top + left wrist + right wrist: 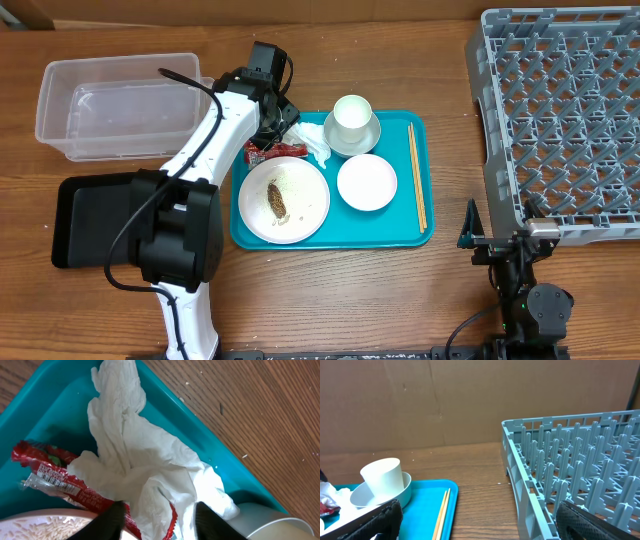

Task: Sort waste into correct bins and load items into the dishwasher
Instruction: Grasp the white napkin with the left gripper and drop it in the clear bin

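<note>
Tissue (pixel 135 460), crumpled and white, is the waste being dealt with: it lies at about 11 o'clock on the teal tray (pixel 400 228), draped partly over the red wrapper (pixel 55 472) and just beside the plate (pixel 318 215). The left hand (pixel 160 522) is set down over it with 1 dark finger (pixel 111 521) on each side of a fold, part-way apart; whether they already pinch the paper I cannot tell. A grip from above seems sensible, since the soft tissue is crowded by wrapper, plate and cup (pixel 352 115) and should lift off without dragging them.

The right hand (pixel 480 517) hovers at 5 o'clock above the table (pixel 330 300), fingers spread wide on nothing, probably parked by the dish rack (pixel 560 110) to stay clear of the left arm until dishes are due.

Only the overhead view gives the layout:
- The clear tub (pixel 50 110) is at 10 o'clock and the black tray (pixel 85 215) at 8 o'clock, both within the left arm's reach.
- The rack stands at 2 o'clock with nothing loaded.
- The plate, at 7 o'clock on the tray, carries the brown piece of food (pixel 276 200).
- The white bowl (pixel 367 182) is at 4 o'clock.
- The cup stands in the grey-green bowl (pixel 365 148) at 12 o'clock.
- 2 chopsticks (pixel 416 180) lie along the 3 o'clock edge.

That view hides the fingertips under the arm. The left wrist view shows them, plus rice grains (pixel 45 527) on the plate. The right wrist view alone shows the cup upright from the side
</note>
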`<control>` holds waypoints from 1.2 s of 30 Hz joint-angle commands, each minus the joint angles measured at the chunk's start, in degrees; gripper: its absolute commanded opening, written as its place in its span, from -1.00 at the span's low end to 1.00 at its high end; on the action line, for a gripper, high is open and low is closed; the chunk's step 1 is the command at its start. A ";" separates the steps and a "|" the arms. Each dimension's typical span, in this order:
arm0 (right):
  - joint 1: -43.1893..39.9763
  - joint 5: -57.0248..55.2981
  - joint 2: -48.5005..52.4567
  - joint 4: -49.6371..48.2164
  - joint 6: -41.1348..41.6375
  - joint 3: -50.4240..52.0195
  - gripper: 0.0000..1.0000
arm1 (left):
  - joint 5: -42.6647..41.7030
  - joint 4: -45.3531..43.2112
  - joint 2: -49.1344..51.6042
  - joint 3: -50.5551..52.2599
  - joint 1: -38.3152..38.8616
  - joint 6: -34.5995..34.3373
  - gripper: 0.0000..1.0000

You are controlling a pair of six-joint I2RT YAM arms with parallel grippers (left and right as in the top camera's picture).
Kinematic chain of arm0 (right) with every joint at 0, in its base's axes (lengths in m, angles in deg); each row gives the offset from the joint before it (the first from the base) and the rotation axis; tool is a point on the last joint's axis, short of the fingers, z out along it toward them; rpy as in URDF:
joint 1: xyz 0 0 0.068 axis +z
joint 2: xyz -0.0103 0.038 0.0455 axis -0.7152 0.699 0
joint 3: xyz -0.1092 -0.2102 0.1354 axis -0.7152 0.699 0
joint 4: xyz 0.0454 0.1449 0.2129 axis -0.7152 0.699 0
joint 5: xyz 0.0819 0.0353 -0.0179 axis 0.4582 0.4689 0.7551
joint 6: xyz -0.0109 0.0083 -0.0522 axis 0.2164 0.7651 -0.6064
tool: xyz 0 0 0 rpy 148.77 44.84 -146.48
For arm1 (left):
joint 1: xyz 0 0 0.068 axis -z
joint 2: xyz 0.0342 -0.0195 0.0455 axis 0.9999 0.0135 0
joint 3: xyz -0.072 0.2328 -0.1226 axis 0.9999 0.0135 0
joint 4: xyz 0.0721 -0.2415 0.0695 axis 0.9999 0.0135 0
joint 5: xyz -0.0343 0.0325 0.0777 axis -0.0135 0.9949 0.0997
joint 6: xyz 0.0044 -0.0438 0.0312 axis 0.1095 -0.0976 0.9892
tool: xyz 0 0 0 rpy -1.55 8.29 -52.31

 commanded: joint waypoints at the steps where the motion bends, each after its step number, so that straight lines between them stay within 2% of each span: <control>1: 0.02 -0.33 -0.46 -0.35 -0.42 0.59 1.00 | 1.25 -0.17 0.90 -0.17 0.28 -0.31 -0.17; 10: 0.02 -0.33 -0.46 -0.35 -0.42 0.59 1.00 | 1.25 -0.26 2.29 0.00 1.25 -0.33 -0.30; 12: 0.02 -0.33 -0.46 -0.35 -0.42 0.59 1.00 | 1.20 -0.28 2.78 0.00 1.29 -0.33 -0.46; 17: 0.02 -0.33 -0.46 -0.35 -0.42 0.59 1.00 | 3.30 -0.33 2.69 -0.33 1.16 0.24 -0.70; 19: 0.02 -0.33 -0.46 -0.35 -0.42 0.59 1.00 | 3.32 -0.26 2.67 -1.14 1.16 2.54 -0.92; 27: 0.02 -0.33 -0.46 -0.35 -0.42 0.59 1.00 | 3.54 8.74 2.64 -9.84 1.27 5.88 -0.92; 36: 0.02 -0.33 -0.46 -0.35 -0.42 0.59 1.00 | 3.30 19.98 2.58 -25.86 1.22 7.85 -0.92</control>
